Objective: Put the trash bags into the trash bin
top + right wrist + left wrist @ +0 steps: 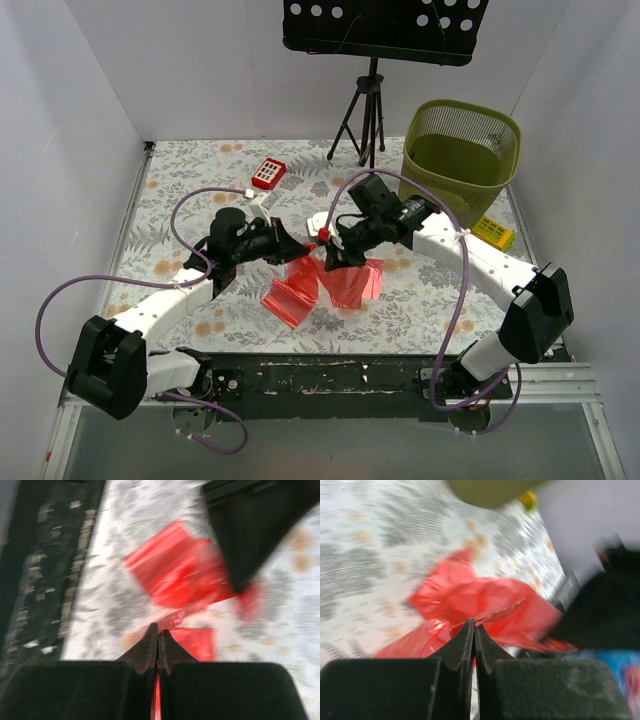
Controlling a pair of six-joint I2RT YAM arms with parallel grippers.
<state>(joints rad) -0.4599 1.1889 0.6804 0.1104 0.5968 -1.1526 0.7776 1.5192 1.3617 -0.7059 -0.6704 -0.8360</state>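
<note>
1. White walls close in your flower-patterned desk point(160, 210) on three sides; nothing on it has reached its goal yet.
2. Your left claw point(284, 242) point(474, 626) has its jaws pressed together, and in the left wrist view a thin red flap meets the tips, so it looks to be nipping an edge of film.
3. Just right of it, the trash bags point(310, 287) point(485, 597) point(172, 575) hang crumpled above the desk near its middle, between the two claws. They show as at least two red pieces, close together.
4. Your right claw point(330, 262) point(158, 629) is also pressed together. Red shows in the slit between its jaws, so judge it to be pinching film too.
5. Far right at the back, the trash bin point(452, 176) stands upright, well apart from the bags, with no red inside it as far as the top view shows.
6. By this reckoning only the grasp and the lift are done. Carrying across and dropping in are both left.
</note>
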